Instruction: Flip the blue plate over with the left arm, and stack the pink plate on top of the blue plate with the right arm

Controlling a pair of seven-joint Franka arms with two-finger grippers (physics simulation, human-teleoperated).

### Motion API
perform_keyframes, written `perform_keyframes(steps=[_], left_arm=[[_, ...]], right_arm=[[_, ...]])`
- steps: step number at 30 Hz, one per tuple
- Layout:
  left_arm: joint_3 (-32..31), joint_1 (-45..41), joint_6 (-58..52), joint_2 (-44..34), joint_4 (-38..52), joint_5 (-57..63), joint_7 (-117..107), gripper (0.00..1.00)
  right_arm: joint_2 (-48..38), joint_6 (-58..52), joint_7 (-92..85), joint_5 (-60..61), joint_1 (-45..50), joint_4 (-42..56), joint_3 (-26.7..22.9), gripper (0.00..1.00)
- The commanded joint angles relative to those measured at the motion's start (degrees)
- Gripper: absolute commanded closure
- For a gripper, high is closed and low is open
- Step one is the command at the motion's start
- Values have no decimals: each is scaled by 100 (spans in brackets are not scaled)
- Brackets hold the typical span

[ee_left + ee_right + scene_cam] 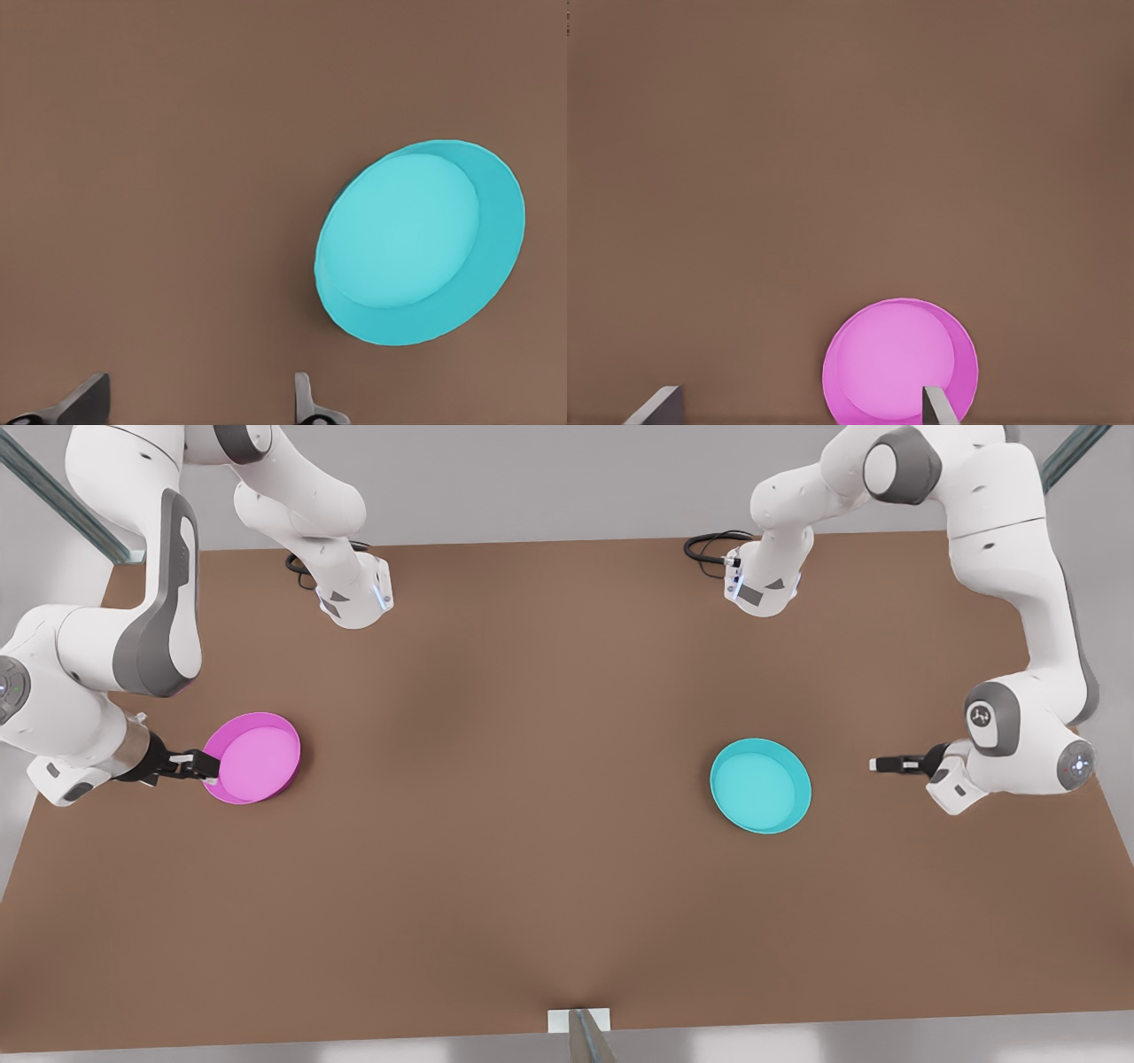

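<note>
Blue plate (760, 786): rim up on the tabletop (532, 824), front view's right.
Pink plate (253, 757): front view's left.
Left claw (877, 763): fingers spread, near blue plate, not touching.
Right claw (205, 765): spread, at pink plate's rim.

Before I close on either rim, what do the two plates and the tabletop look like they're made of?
The blue plate and the pink plate look like smooth moulded plastic: uniform colour, matte, no glare or pattern, though glazed ceramic is possible. The table looks like matte brown board or laminate, flat and without visible grain.
</note>
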Motion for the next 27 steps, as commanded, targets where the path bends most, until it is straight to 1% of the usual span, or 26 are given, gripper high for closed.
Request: perform_keyframes(steps=[1,2,5,7,8,10,14,15,16,17,19,21,23,25,26,27], left_arm=[[5,5,2463,-31,-521,-259,2934,0],[-30,-21,2825,-5,-768,-347,2934,0],[-189,-65,2852,197,-812,-567,2934,0],[-215,-267,2861,277,-856,-883,2890,0],[-215,-276,2887,277,-935,-918,2881,0],[-233,-390,2896,347,-979,-1137,2855,0],[-382,-417,2878,584,-1076,-1375,2819,0],[-408,-417,2852,654,-1076,-1463,2819,0],[-452,-417,2843,690,-1102,-1498,2819,0],[-452,-417,2826,725,-1102,-1534,2828,0],[-452,-417,2808,795,-1111,-1542,2837,0],[-452,-417,2764,848,-1111,-1542,2837,0],[-452,-417,2755,892,-1111,-1534,2837,0],[-452,-417,2694,918,-1111,-1534,2846,0],[-452,-417,2650,918,-1111,-1534,2846,15],[-452,-417,2641,918,-1111,-1534,2846,26]], right_arm=[[-5,7,-82,7,0,3,-1,0],[-5,7,-82,7,9,11,-1,0],[21,51,-91,15,0,38,-1,0],[74,-2,172,59,79,205,17,0],[135,-10,461,59,88,283,26,0],[381,34,323,68,62,406,43,0],[223,-493,93,-55,26,741,8,0],[153,-573,129,-37,-9,557,0,0],[153,-494,50,77,-325,328,17,0],[56,-126,-240,349,-580,-93,8,0],[74,420,-276,332,-650,-858,-18,0],[30,1360,-574,332,-940,-1684,-18,0],[56,1563,-890,341,-1081,-1843,-18,0],[56,2239,-1190,376,-1327,-2361,-9,0],[82,2319,-1514,437,-1520,-2397,-9,0],[83,2301,-1585,455,-1600,-2414,-9,0]])
